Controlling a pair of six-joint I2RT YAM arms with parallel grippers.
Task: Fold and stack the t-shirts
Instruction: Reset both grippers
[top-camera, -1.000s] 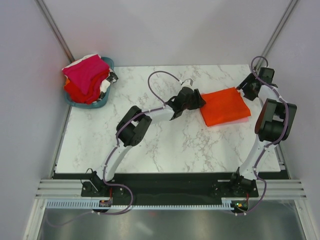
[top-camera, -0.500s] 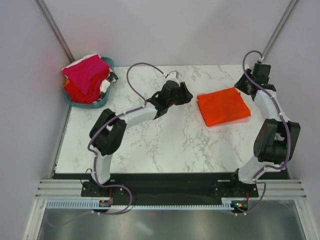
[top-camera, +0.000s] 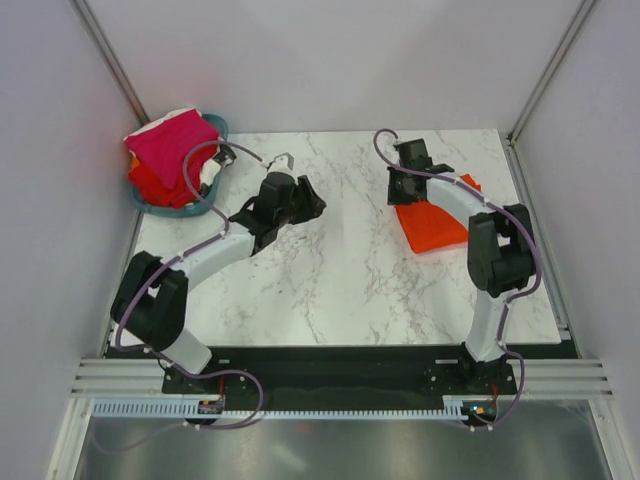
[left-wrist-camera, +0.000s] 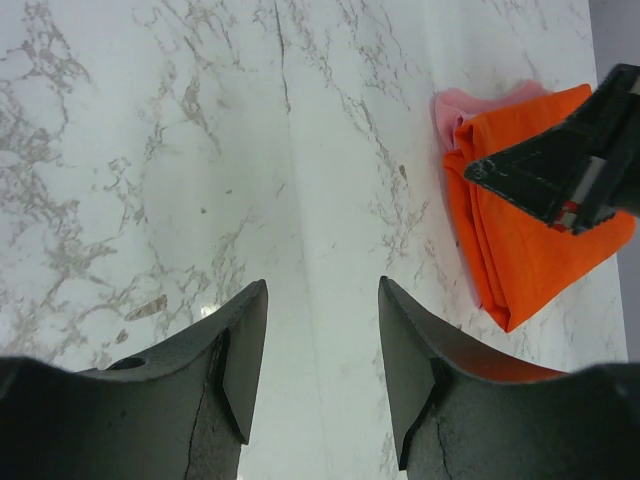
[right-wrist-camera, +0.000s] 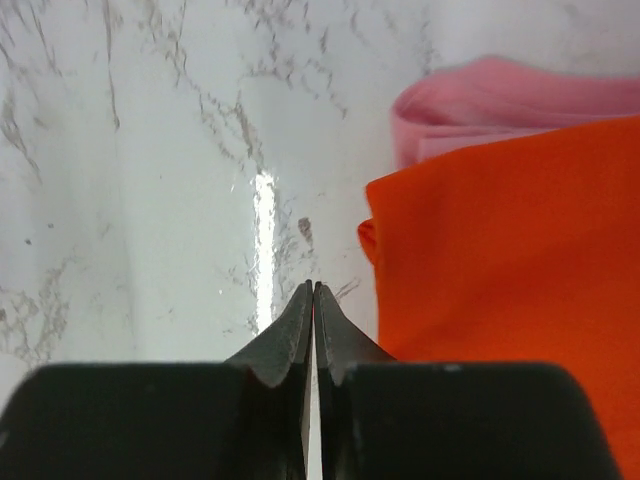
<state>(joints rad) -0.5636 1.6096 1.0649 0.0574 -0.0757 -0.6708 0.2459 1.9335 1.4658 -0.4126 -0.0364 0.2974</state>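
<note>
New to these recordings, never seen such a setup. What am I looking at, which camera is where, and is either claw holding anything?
Two robot arms are bolted at the near edge of a marble table. The wide picture looks down from above and behind them; the other two come from a camera on each wrist, showing that arm's own fingers. The left gripper is open and empty above bare marble. The right gripper is shut, holding nothing, its tips beside the edge of a folded orange-red t-shirt. That shirt lies on a folded light pink t-shirt. In the far left corner a teal basket holds a pile of shirts, a magenta t-shirt on top.
</note>
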